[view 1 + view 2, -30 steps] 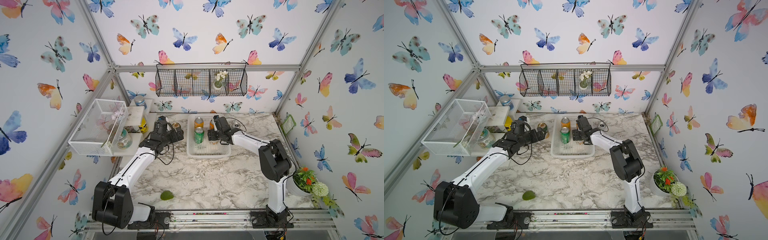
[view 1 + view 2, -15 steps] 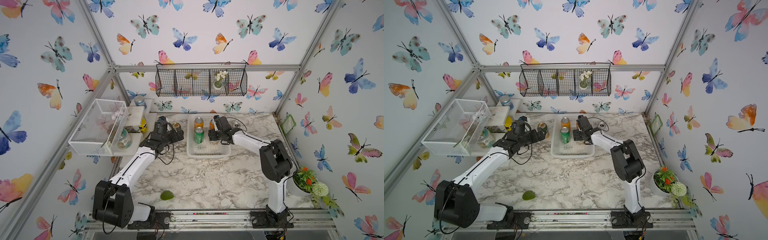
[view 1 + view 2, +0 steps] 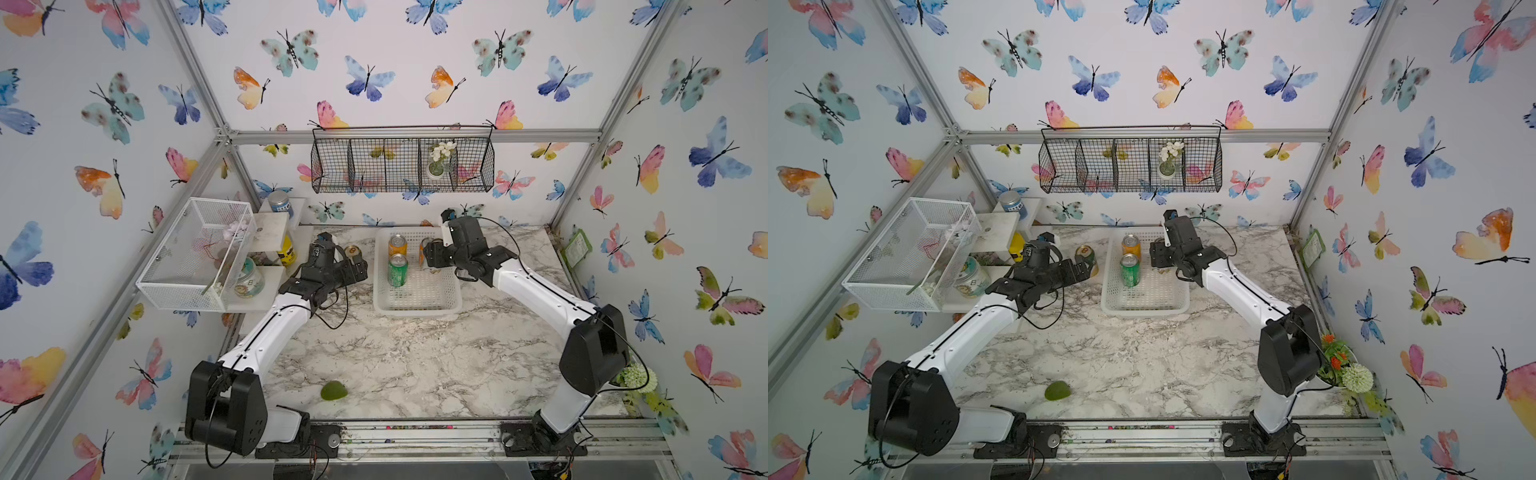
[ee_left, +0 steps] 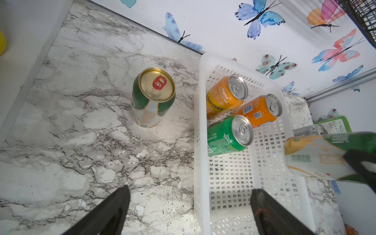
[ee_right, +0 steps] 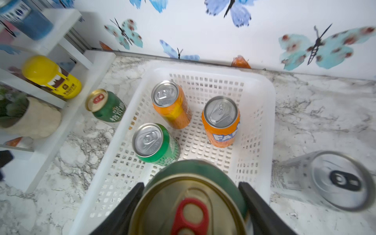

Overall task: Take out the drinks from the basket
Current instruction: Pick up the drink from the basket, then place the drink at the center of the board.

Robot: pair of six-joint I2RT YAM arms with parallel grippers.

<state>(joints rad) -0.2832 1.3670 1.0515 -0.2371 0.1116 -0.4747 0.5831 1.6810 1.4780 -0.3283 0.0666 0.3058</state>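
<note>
Gold-topped can [image 5: 183, 177] sits upright, top up, in right end effector [image 5: 192, 205].

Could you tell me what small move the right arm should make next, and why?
Probably carry the gold-topped can sideways over the basket rim and lower it onto the table near the silver can: the right gripper is shut on it above the basket, with two orange cans and a green can left inside.

The booth was bright and evenly lit from above, leaving only soft shadows on the marble tabletop [image 3: 415, 361]. Both top views bowed at their edges, and in the right wrist view the nearest gold-topped can [image 5: 189, 203] and the silver can [image 5: 325, 181] were blurred.
</note>
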